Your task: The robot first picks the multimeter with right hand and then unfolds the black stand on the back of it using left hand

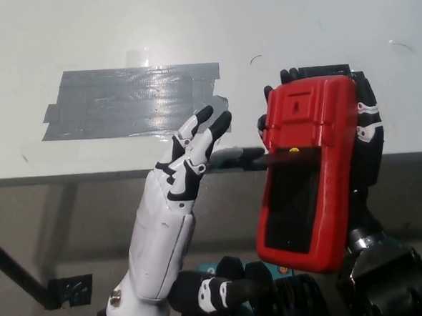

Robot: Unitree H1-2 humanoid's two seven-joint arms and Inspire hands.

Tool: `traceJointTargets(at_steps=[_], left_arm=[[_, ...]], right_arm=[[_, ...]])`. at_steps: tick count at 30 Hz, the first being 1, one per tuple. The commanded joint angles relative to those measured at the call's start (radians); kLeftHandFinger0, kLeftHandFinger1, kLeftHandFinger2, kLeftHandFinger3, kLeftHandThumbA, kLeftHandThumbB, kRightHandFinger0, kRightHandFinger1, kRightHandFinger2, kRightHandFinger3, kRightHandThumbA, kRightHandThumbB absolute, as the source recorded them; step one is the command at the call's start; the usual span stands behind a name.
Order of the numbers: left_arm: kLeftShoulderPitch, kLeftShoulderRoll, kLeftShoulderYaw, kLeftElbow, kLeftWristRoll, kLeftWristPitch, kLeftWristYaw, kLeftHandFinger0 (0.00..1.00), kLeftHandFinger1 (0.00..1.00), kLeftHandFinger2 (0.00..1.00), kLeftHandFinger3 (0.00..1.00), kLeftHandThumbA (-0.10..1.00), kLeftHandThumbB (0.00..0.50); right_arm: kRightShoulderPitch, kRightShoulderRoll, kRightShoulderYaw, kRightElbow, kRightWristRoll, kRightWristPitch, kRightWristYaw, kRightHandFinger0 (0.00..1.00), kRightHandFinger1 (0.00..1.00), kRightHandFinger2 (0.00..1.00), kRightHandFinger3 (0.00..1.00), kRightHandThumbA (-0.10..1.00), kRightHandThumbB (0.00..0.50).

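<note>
Two hands up, right hand (363, 131) gripping red multimeter (305, 174), left hand (193, 155) spread, holding nothing

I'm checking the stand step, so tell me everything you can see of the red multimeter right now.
The multimeter is a red, rubbery-looking case seen from its back, held off the table, long axis roughly upright and tilted slightly. A dark rectangular recess fills its lower back. The thin black stand sticks out leftward from the top of that recess, swung away from the body. The black right hand grips it from behind, fingers wrapping its right and top edges. The white left hand is beside the stand's tip, fingers spread; contact is unclear.
</note>
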Motion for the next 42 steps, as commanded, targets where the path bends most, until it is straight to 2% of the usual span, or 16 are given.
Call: traceJointTargets(at_steps=[1, 14, 18, 21, 24, 28, 30, 32, 34, 36, 37, 38, 39, 40, 41, 42], left_arm=[[0.003, -0.019, -0.011, -0.024, -0.034, -0.051, 0.037, 0.84, 0.34, 0.43, 1.00, 1.00, 0.399], [0.029, -0.029, -0.018, -0.008, -0.064, -0.084, 0.037, 0.70, 0.25, 0.37, 1.00, 1.00, 0.426], [0.051, -0.008, -0.050, 0.008, -0.055, -0.089, 0.084, 0.81, 0.26, 0.35, 1.00, 1.00, 0.382], [0.056, 0.020, -0.079, 0.028, -0.034, -0.089, 0.130, 0.86, 0.26, 0.35, 1.00, 1.00, 0.347], [0.044, 0.039, -0.090, 0.040, -0.011, -0.089, 0.158, 0.87, 0.27, 0.37, 1.00, 1.00, 0.342], [0.037, 0.042, -0.090, 0.035, -0.040, -0.089, 0.171, 0.85, 0.33, 0.48, 1.00, 1.00, 0.341], [0.007, 0.040, -0.116, 0.023, -0.049, -0.089, 0.286, 0.69, 0.34, 0.56, 1.00, 0.81, 0.307], [-0.023, 0.031, -0.109, 0.011, 0.137, -0.089, 0.457, 0.51, 0.40, 0.65, 1.00, 1.00, 0.207], [-0.042, 0.050, -0.110, 0.011, 0.233, -0.089, 0.588, 0.41, 0.39, 0.65, 1.00, 0.91, 0.120], [-0.054, 0.047, -0.087, -0.021, 0.239, -0.089, 0.611, 0.42, 0.47, 0.76, 1.00, 0.92, 0.091], [-0.024, 0.019, -0.039, -0.084, 0.269, -0.089, 0.555, 0.58, 0.60, 0.82, 1.00, 1.00, 0.140], [-0.022, 0.023, -0.034, -0.095, 0.271, -0.089, 0.545, 0.62, 0.64, 0.83, 1.00, 1.00, 0.158], [-0.048, 0.023, -0.056, -0.091, 0.258, -0.089, 0.604, 0.58, 0.57, 0.79, 1.00, 1.00, 0.217], [-0.076, -0.006, -0.100, -0.090, 0.190, -0.089, 0.640, 0.61, 0.61, 0.85, 1.00, 1.00, 0.281], [-0.097, 0.019, -0.125, -0.093, 0.151, -0.089, 0.647, 0.67, 0.70, 0.93, 1.00, 1.00, 0.295], [-0.110, 0.042, -0.142, -0.106, 0.123, -0.089, 0.640, 0.81, 0.89, 1.00, 1.00, 0.95, 0.256]], right_arm=[[-0.058, 0.077, -0.010, -0.036, 0.046, -0.050, 0.009, 0.00, 0.13, 0.75, 1.00, -0.10, 0.122], [-0.117, 0.081, -0.041, -0.031, 0.074, -0.081, -0.023, 0.00, 0.17, 0.76, 1.00, -0.10, 0.104], [-0.140, 0.097, -0.048, -0.040, 0.064, -0.105, -0.054, 0.00, 0.20, 0.80, 1.00, -0.10, 0.085], [-0.145, 0.096, -0.051, -0.041, 0.081, -0.112, -0.069, 0.00, 0.33, 0.88, 1.00, -0.10, 0.065], [-0.154, 0.096, -0.056, -0.041, 0.095, -0.126, -0.073, 0.00, 0.44, 0.88, 1.00, -0.10, 0.066], [-0.156, 0.086, -0.053, -0.048, 0.082, -0.132, -0.081, 0.00, 0.45, 0.84, 1.00, -0.10, 0.063], [-0.154, 0.082, -0.053, -0.049, 0.091, -0.135, -0.079, 0.00, 0.45, 0.83, 1.00, -0.10, 0.054], [-0.150, 0.077, -0.052, -0.049, 0.096, -0.137, -0.076, 0.00, 0.46, 0.83, 1.00, -0.10, 0.056], [-0.150, 0.075, -0.053, -0.052, 0.092, -0.139, -0.080, 0.00, 0.46, 0.83, 1.00, -0.10, 0.056], [-0.150, 0.076, -0.057, -0.058, 0.092, -0.144, -0.094, 0.00, 0.47, 0.83, 1.00, -0.10, 0.061], [-0.145, 0.073, -0.061, -0.059, 0.098, -0.145, -0.090, 0.00, 0.47, 0.84, 1.00, -0.10, 0.049], [-0.144, 0.073, -0.061, -0.059, 0.098, -0.146, -0.088, 0.00, 0.47, 0.84, 1.00, -0.10, 0.049], [-0.145, 0.073, -0.062, -0.058, 0.099, -0.147, -0.086, 0.00, 0.47, 0.84, 1.00, -0.10, 0.048], [-0.145, 0.070, -0.064, -0.056, 0.098, -0.147, -0.082, 0.00, 0.46, 0.84, 1.00, -0.10, 0.046], [-0.146, 0.070, -0.066, -0.057, 0.094, -0.149, -0.084, 0.00, 0.45, 0.83, 1.00, -0.10, 0.050], [-0.146, 0.070, -0.067, -0.057, 0.089, -0.151, -0.088, 0.00, 0.42, 0.84, 1.00, -0.10, 0.045]])
